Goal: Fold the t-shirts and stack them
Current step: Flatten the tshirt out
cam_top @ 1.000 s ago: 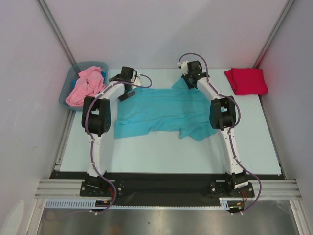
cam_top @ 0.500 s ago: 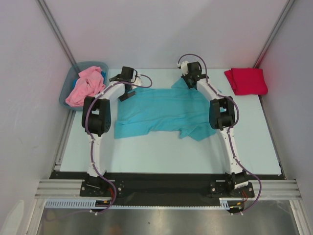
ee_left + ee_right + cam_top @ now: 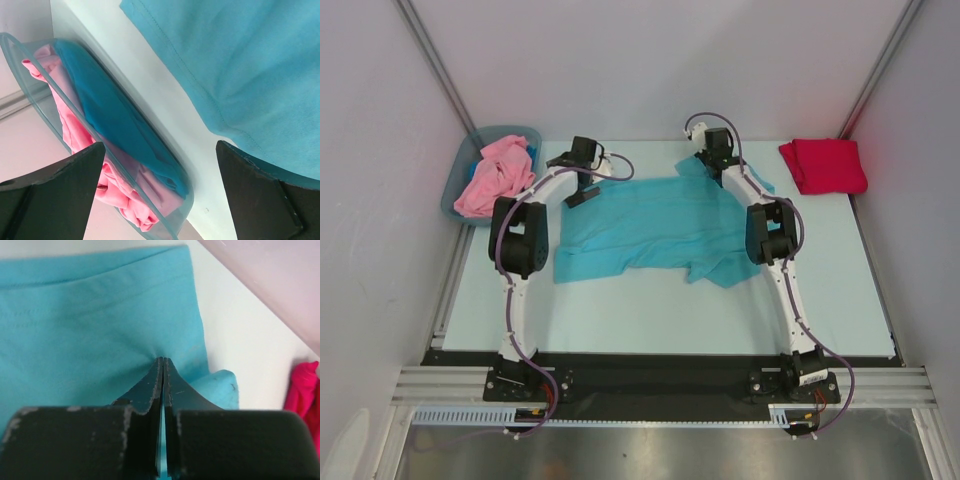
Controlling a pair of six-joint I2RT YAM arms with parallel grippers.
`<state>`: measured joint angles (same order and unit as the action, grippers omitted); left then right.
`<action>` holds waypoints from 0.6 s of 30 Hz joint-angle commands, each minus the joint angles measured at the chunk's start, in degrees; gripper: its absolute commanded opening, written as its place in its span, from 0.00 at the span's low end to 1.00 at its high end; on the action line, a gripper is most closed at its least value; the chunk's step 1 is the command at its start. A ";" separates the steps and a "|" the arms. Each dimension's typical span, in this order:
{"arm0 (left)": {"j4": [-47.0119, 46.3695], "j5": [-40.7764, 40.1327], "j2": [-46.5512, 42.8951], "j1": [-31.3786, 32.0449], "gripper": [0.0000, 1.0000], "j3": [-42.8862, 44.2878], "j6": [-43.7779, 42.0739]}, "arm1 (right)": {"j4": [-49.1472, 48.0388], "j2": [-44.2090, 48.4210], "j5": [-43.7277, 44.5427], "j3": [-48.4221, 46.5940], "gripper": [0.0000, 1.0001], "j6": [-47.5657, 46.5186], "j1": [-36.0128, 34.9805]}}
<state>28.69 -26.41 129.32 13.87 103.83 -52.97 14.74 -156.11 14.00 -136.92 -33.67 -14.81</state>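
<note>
Teal shirt [image 3: 655, 225] is spread out in the middle of the table [image 3: 650, 310]. It's mostly flat but rumpled, with a sleeve bunched up at its near right corner. The right gripper [image 3: 705, 160] is at the shirt's far right corner, and in the wrist view its fingers [image 3: 150, 390] are pressed tight together with the teal cloth puckering right at the tips, so it's pinching the shirt there. A small fold of the same cloth sticks up just to the right of the tips.

The left gripper [image 3: 578, 195] is over the shirt's far left edge, and from its own camera the gripper [image 3: 160, 145] is spread wide with nothing between the fingers. The stitched hem of the shirt runs under the right-hand finger, and a strip of bare table shows in the gap. Can't tell whether the fingers actually touch the cloth.

The red shirt [image 3: 823, 165] is folded into a neat rectangle in the far right corner of the table, well apart from the teal one. The pink shirt [image 3: 495, 175] is crumpled up in the plastic bin [image 3: 455, 195], which is off the far left corner. The left wrist view also shows a darker blue-teal cloth [image 3: 115, 115] stuffed against the bin wall next to the pink one.
</note>
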 commanded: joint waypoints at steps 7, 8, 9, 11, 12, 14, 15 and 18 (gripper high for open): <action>0.58 -0.39 -5.48 0.81 1.00 -0.38 0.06 | 0.46 -2.88 5.33 2.71 0.00 -5.53 6.98; 0.58 -0.39 -5.57 0.90 1.00 -0.47 0.15 | 0.11 -2.79 5.77 3.06 0.00 -5.70 7.59; 0.67 -0.39 -5.65 0.90 1.00 -0.56 0.32 | 0.02 -2.71 5.86 3.76 0.00 -6.05 7.95; 0.76 -0.39 -5.83 1.16 1.00 -0.91 0.59 | -0.06 -2.44 5.95 4.03 0.00 -6.32 8.65; 0.76 -0.48 -5.92 1.25 1.00 -1.17 0.59 | -0.06 -2.27 5.95 4.21 0.00 -6.49 8.74; 0.67 -0.48 -6.09 1.51 1.00 -1.52 0.85 | 0.28 -1.57 5.26 3.86 0.00 -6.50 8.57; 0.84 -0.48 -6.09 1.69 1.00 -1.53 0.94 | 0.37 -1.13 4.81 3.77 0.00 -6.50 8.31; 0.76 -0.66 -6.09 1.95 1.00 -1.70 0.94 | 0.81 -0.16 3.58 2.80 0.10 -6.49 6.64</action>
<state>29.69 -26.44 127.26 14.94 102.54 -52.93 10.39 -156.44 17.69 -134.85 -39.79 -7.03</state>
